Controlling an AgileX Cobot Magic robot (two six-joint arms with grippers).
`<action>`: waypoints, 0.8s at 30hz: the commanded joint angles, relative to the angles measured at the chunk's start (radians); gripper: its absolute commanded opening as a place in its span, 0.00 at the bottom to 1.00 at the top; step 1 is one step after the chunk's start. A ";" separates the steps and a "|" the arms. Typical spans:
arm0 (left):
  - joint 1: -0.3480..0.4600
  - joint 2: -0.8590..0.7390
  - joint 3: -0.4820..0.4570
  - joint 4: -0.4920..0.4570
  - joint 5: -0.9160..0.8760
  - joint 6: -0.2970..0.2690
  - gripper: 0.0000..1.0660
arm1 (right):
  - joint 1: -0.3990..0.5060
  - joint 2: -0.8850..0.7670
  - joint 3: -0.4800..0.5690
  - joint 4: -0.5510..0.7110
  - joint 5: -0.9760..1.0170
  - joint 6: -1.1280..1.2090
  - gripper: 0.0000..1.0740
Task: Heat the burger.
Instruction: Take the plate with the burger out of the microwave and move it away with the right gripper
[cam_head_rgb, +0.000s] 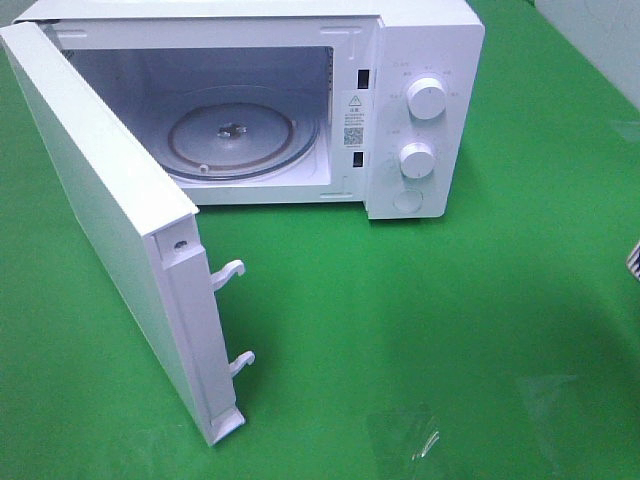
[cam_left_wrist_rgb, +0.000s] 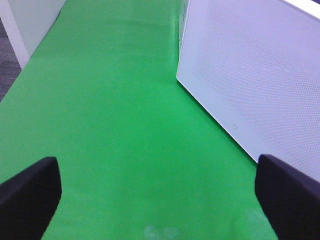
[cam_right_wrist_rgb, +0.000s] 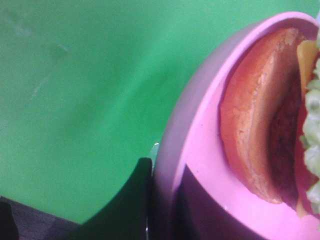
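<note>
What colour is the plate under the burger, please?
Pink plate, clearest in the right wrist view.

a bright green cloth covers the table, with perhaps grey floor beyond its edge.

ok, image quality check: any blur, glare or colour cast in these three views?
Exterior high: mostly sharp, with glare patches on the green table near the bottom edge and soft detail on the microwave dial labels. Left wrist: soft overall, the claw fingers dark and blurred. Right wrist: very close, so the burger and pink plate are blurred, with deep shadow below the plate.
</note>
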 joint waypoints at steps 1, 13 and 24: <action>0.001 -0.016 0.000 -0.002 0.003 0.001 0.94 | -0.001 -0.013 -0.007 -0.090 0.022 0.058 0.00; 0.001 -0.016 0.000 -0.002 0.003 0.001 0.94 | -0.002 0.074 -0.052 -0.140 0.108 0.164 0.00; 0.001 -0.016 0.000 -0.002 0.003 0.001 0.94 | -0.036 0.124 -0.065 -0.156 0.059 0.277 0.00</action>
